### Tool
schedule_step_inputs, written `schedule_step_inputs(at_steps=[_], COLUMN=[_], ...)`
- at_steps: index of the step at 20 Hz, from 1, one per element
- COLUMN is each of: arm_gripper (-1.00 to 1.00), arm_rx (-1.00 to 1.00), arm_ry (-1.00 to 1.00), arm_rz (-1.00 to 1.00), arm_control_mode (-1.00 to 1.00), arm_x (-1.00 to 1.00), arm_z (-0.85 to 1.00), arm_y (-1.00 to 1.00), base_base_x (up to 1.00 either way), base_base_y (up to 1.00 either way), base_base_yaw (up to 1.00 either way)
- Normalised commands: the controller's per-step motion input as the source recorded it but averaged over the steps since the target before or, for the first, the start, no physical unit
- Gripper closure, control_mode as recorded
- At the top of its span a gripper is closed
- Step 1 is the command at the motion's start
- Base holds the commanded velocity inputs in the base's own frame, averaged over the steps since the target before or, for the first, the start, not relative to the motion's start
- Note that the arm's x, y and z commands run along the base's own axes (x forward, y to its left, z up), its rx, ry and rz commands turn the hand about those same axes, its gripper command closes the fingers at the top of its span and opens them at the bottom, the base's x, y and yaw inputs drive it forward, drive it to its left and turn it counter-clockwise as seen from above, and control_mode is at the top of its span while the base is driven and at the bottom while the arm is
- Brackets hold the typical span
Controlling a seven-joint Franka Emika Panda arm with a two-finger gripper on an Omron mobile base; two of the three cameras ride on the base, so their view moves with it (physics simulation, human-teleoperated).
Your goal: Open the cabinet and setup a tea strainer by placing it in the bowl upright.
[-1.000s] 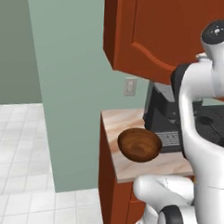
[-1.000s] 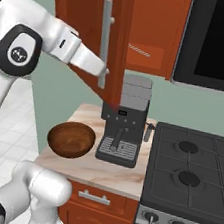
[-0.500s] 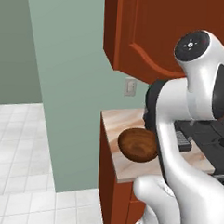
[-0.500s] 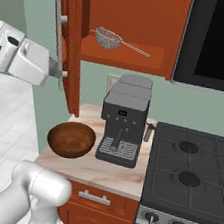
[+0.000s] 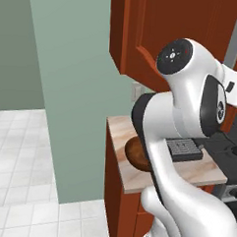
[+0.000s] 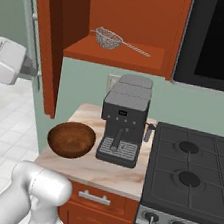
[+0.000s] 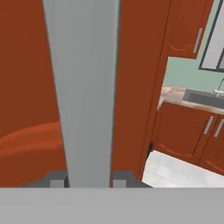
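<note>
My hand (image 7: pixel 84 183) is clamped on the cabinet (image 6: pixel 47 49) door's grey handle (image 7: pixel 81 87), the tea strainer (image 6: pixel 109 38) at twelve o'clock above the bowl (image 6: pixel 72 139).

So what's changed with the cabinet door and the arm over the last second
The cabinet door has swung from ajar to wide open, pulled out by the gripper, which stays clamped on the grey bar handle. That uncovered the tea strainer on the shelf. The bowl and coffee machine haven't moved.
</note>
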Motion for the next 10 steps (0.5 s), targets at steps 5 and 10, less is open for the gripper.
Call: schedule_step_inputs(at_steps=[5, 10], arm_gripper=[-1.00, -1.00], arm_rx=[0.00, 0.00], arm_ry=[0.00, 0.00], arm_rz=[0.00, 0.00], arm_control_mode=[-1.00, -1.00], arm_x=[0.00, 0.00], arm_z=[0.00, 0.00], arm_y=[0.25, 0.16], base_base_x=[0.00, 0.00], base_base_y=[0.00, 0.00], base_base_yaw=[0.00, 0.00])
